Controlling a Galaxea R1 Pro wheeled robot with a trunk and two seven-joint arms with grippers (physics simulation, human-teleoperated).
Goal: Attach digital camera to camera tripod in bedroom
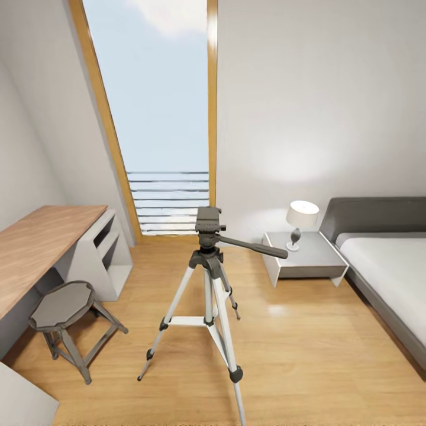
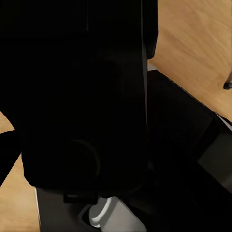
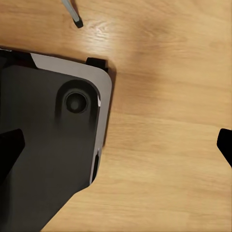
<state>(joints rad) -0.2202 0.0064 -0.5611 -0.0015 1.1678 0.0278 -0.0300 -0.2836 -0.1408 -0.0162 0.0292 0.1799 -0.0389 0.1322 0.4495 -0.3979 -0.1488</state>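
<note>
Wood, metal and matt greys.
Silver metal legs with matt black joints and head on the camera tripod (image 1: 208, 278); smooth, lightly glossy light wood floor (image 1: 307, 355); wood-grain desk (image 1: 41, 245) top; matt grey metal stool (image 1: 65, 322); smooth white mattress (image 1: 393, 278); wood-framed window (image 1: 160, 112).

My head camera looks forward and down across the bedroom, the camera tripod (image 1: 208, 278) standing near and centred. Both my wrist cameras face straight down, close over the wood floor (image 3: 164, 121); all three views share that floor (image 1: 307, 355).
</note>
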